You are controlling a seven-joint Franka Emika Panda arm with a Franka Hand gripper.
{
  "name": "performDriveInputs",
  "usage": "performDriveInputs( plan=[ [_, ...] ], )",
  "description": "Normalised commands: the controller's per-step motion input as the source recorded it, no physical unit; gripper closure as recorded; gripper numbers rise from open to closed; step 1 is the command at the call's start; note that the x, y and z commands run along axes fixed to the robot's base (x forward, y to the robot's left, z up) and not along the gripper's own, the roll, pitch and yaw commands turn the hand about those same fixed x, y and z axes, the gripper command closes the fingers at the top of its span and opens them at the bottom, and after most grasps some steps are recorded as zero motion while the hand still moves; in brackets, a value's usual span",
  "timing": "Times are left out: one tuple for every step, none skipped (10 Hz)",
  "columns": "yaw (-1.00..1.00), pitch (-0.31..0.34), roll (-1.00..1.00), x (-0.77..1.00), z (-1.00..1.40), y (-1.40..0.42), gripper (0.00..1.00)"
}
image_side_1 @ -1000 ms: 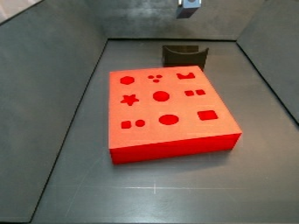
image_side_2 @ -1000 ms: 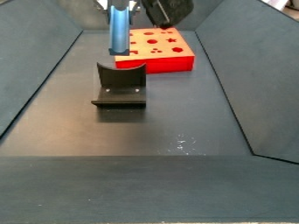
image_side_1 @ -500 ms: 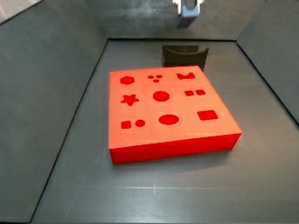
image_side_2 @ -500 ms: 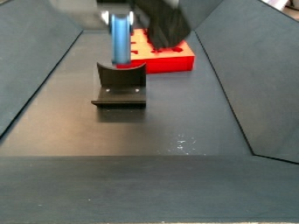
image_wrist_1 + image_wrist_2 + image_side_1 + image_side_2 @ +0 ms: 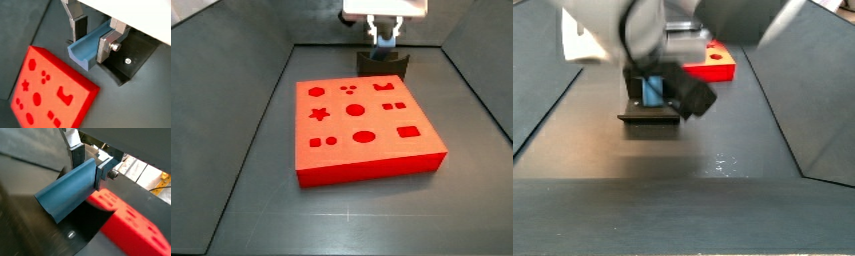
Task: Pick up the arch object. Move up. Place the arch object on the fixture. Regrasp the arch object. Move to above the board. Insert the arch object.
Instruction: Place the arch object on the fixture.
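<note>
My gripper (image 5: 90, 50) is shut on the arch object (image 5: 85, 46), a small blue-grey trough-shaped block held between the silver fingers (image 5: 105, 46). In both side views the gripper (image 5: 384, 38) hangs low over the fixture (image 5: 382, 64), with the arch object (image 5: 651, 88) tilted at the fixture's (image 5: 649, 113) notch; whether it touches cannot be told. The board (image 5: 365, 125), a bright red slab with shaped cut-outs, lies in front of the fixture. In a wrist view the board (image 5: 45, 91) lies beside the gripper and the fixture (image 5: 135, 59) is under it.
Sloped grey walls (image 5: 238, 60) enclose the dark floor (image 5: 345, 215) on all sides. The arm's body (image 5: 660, 25) fills the upper part of a side view and hides most of the board (image 5: 715, 66) there.
The gripper has come down with the arch object, from high above the fixture to right at its notch. The board and fixture have not moved.
</note>
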Motion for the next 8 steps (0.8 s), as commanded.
performDriveInputs(
  plan=[
    [-0.18,0.010,-0.12,0.12,-0.71,0.10,1.00],
    [-0.16,-0.008,-0.09,0.10,-0.50,0.08,1.00],
    [-0.13,-0.015,-0.07,0.07,-0.36,0.05,1.00],
    [-0.11,-0.032,-0.05,0.06,-0.36,0.04,1.00],
    [-0.09,-0.032,-0.05,0.06,-0.36,0.04,1.00],
    [-0.08,-0.032,-0.05,0.06,-0.36,0.04,1.00],
    [-0.07,-0.031,-0.05,0.06,-0.36,0.04,1.00],
    [0.00,0.000,0.00,0.00,0.00,0.00,0.00]
  ],
)
